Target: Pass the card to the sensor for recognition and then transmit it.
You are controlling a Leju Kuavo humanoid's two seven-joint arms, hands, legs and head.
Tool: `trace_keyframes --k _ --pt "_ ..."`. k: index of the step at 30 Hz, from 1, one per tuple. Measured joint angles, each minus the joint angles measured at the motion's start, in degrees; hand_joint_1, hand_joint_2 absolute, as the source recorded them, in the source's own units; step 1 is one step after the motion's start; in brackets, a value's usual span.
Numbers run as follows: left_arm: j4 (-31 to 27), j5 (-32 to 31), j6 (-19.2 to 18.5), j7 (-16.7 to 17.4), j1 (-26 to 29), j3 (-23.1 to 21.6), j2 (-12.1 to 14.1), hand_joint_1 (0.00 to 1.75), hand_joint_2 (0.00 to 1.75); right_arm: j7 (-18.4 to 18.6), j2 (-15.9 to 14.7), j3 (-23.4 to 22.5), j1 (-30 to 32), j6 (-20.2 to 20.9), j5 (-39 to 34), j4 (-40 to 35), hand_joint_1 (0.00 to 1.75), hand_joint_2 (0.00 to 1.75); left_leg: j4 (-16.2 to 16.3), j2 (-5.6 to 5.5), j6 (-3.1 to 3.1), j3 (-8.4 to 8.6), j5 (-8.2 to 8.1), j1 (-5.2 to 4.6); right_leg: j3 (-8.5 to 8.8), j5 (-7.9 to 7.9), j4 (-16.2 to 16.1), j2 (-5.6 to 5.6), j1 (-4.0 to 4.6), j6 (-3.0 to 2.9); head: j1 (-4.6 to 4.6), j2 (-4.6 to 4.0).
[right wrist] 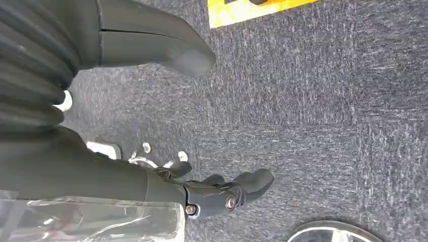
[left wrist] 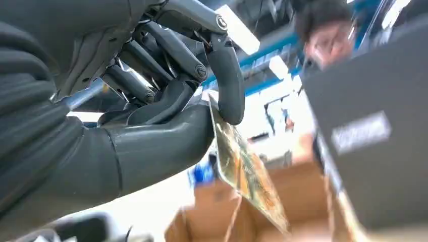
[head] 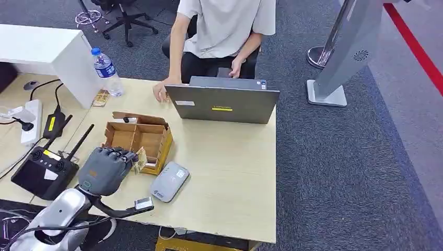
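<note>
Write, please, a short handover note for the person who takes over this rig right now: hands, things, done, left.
Left robot hand: holds the card between thumb and fingers, beside the cardboard box.
Right robot hand: hangs over the carpet, holds nothing, fingers apart.
Sensor: grey device on the table, just right of the left robot hand.
Done: card picked up.
Left: present the card to the sensor, then pass it on; a person sits behind the laptop.

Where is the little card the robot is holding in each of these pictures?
Head view: the card sticks out of the left hand, in front of the cardboard box.
Left wrist view: the card, pinched, hangs over that box.
Right wrist view: not in it.
Shared landmark: the cardboard box.
</note>
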Motion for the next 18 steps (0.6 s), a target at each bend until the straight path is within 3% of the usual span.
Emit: trace_keyframes --k 4,8,13,18 --pt "-6.46 -1.51 4.14 -0.57 2.69 0.00 1.78 1.75 1.75 -0.02 0.00 -0.39 0.01 0.00 0.02 0.00 0.00 1.75 0.00 -0.01 0.00 0.01 0.00 0.00 -0.01 -0.01 -0.01 -0.02 0.00 0.00 -0.02 0.00" --pt "-9.41 -0.38 8.24 -0.98 1.19 0.00 1.40 1.75 1.75 -0.07 0.00 -0.57 -0.04 0.00 1.13 0.00 0.00 1.75 0.00 -0.08 0.01 0.01 0.01 0.00 -0.01 -0.01 -0.02 -0.11 0.00 0.02 0.00 0.00" --pt "-7.74 2.38 8.64 -0.87 -8.42 0.22 -2.14 1.75 1.75 0.02 0.00 -0.48 -0.59 0.13 3.57 0.02 0.00 1.75 0.01 -0.21 0.08 0.02 0.17 -0.01 0.05 0.15 -0.02 -0.26 -0.01 0.10 -0.02 0.00" --pt "3.80 2.84 10.58 -0.24 -22.92 1.95 -6.82 1.75 1.75 2.06 0.15 1.34 -2.61 0.37 6.49 0.02 0.00 1.75 0.01 -0.18 0.08 -0.02 0.41 -0.03 0.00 0.41 0.00 -0.27 -0.01 0.00 -0.13 0.00"
